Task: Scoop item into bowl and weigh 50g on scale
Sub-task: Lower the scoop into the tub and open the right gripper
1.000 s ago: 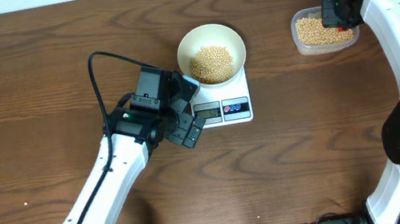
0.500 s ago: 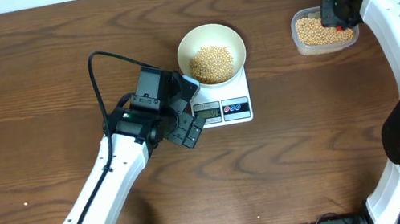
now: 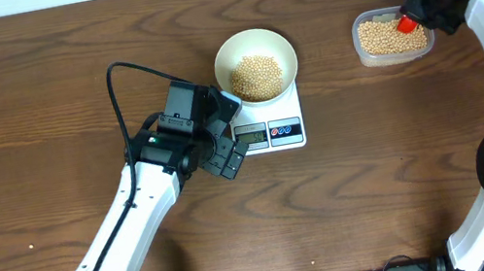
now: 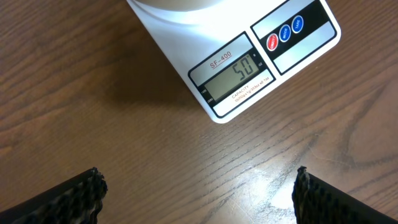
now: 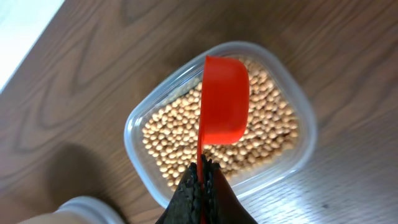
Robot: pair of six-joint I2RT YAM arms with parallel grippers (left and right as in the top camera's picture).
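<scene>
50 on scale; right claw pinches scoop above tub rim.

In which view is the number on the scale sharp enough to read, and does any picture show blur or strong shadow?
Left wrist view: the display is sharp, free of glare, and reads 50; a soft shadow lies on the table beside the scale. Overhead view: the same display is too small to read. Right wrist view: the scoop and the beans are somewhat blurred.
</scene>
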